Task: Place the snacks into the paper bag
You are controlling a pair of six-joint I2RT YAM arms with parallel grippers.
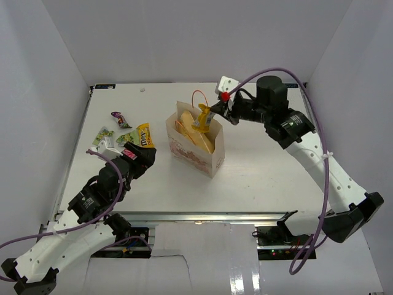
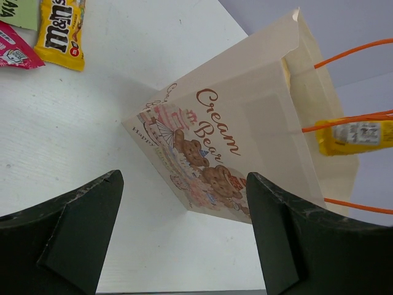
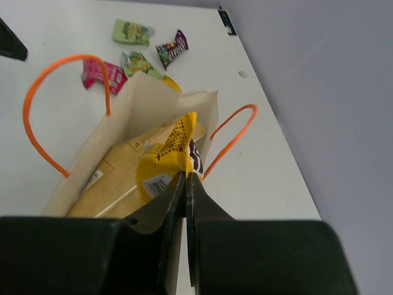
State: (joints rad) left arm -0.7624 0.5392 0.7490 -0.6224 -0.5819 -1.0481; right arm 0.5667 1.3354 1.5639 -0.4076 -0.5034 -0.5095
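Cream paper bag, printed "Cream Bear" above a drawing of bears, stands upright mid-table with the golden chip bag already inside. The right arm's jaws, pinched shut on a yellow candy packet, hold it at the bag's mouth, not yet released. The left arm's jaws gape wide and empty near what is left: a yellow "m&m's" packet, a red-pink packet, light green packets and a purple packet, their print unreadable. The job looks well under half done.
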